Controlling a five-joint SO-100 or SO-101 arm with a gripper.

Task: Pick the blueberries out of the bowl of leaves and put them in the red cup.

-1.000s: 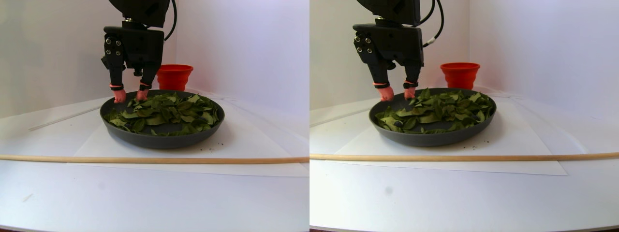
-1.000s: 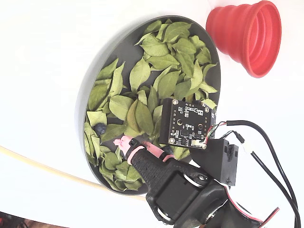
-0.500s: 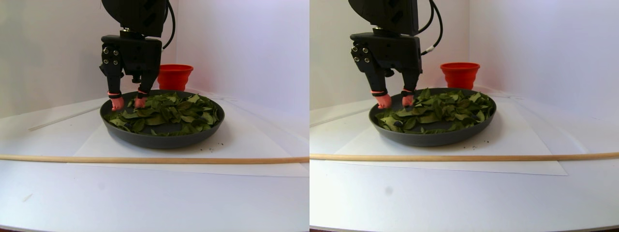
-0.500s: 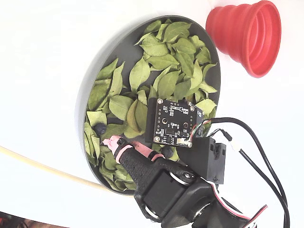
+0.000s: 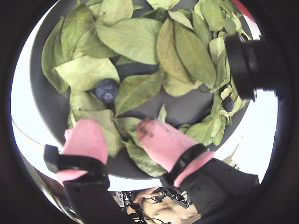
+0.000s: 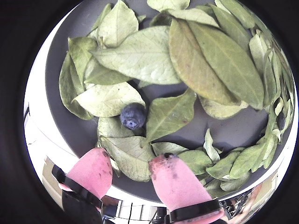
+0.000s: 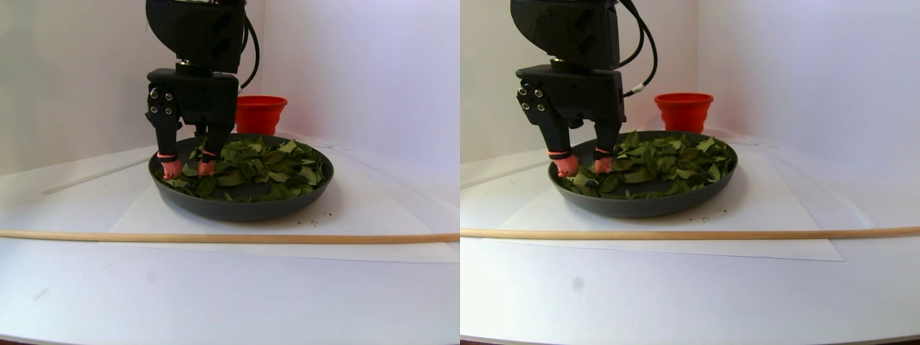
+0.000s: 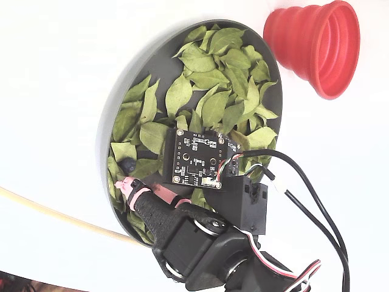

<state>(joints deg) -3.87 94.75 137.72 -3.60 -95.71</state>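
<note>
Just ahead of the end effector (image 6: 131, 170), open and empty, sits a blueberry (image 6: 132, 115) among the leaves (image 6: 140, 53): advance slightly, straddle it, then close gently.

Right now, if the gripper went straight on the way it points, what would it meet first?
Probably the leaves lying on the bowl beneath its open pink fingertips. The blueberry sits just ahead of the gripper, though depth is unclear.
</note>
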